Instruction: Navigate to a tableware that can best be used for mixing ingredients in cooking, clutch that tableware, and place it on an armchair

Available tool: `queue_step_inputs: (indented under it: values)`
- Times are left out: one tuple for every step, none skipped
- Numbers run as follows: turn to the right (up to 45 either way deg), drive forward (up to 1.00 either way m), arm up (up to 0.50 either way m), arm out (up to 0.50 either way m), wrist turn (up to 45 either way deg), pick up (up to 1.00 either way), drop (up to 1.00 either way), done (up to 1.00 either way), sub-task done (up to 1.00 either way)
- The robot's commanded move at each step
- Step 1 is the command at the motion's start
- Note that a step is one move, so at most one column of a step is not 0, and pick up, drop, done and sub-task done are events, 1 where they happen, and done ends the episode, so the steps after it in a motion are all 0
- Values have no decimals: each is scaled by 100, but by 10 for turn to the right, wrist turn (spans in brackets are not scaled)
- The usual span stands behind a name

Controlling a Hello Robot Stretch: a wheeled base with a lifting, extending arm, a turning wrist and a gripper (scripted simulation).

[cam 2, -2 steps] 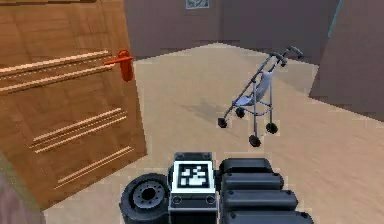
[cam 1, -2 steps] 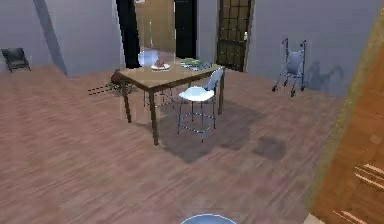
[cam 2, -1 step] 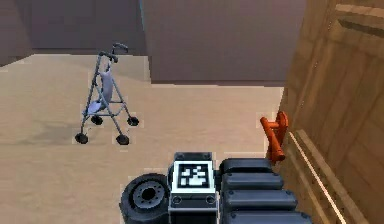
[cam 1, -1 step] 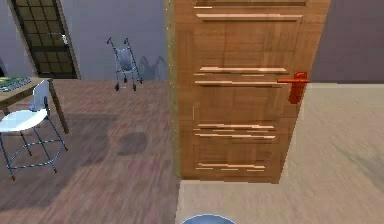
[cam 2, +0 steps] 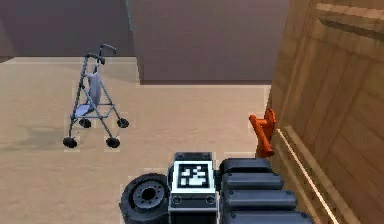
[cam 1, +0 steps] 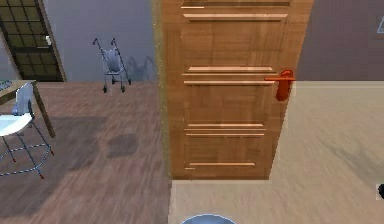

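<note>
In the forward view, a tall wooden door (cam 1: 225,90) stands close ahead. It takes up the middle and blocks the way. A red lever handle (cam 1: 284,85) sits on its right side. Left of the door, a grey baby stroller (cam 1: 115,65) stands by the far wall, near a dark-framed glazed door (cam 1: 25,35). At the left edge are a table corner (cam 1: 18,92) and a white chair (cam 1: 15,128) on thin metal legs. A pale blue rounded shape (cam 1: 205,218) pokes up from the bottom edge; I cannot tell what it is.

In the arm side view, the only marking is a white square (cam 2: 195,177) with black blocks on the arm (cam 2: 250,195), a pattern and not words. Left of it is the gripper (cam 2: 148,197), a dark round body. Its far end cannot be made out, so whether it holds anything cannot be told. The wooden door (cam 2: 330,100) crowds the right side, with its red handle (cam 2: 263,133) just beyond the arm. The stroller (cam 2: 93,100) stands well apart on open floor.
</note>
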Motion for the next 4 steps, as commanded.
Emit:
queue_step_inputs:
  values:
    - [0,30,0,0,0,0,0,0,0]
    - [-450,0,0,0,0,0,0,0,0]
    - [-420,0,0,0,0,0,0,0,0]
    - [0,35,0,0,0,0,0,0,0]
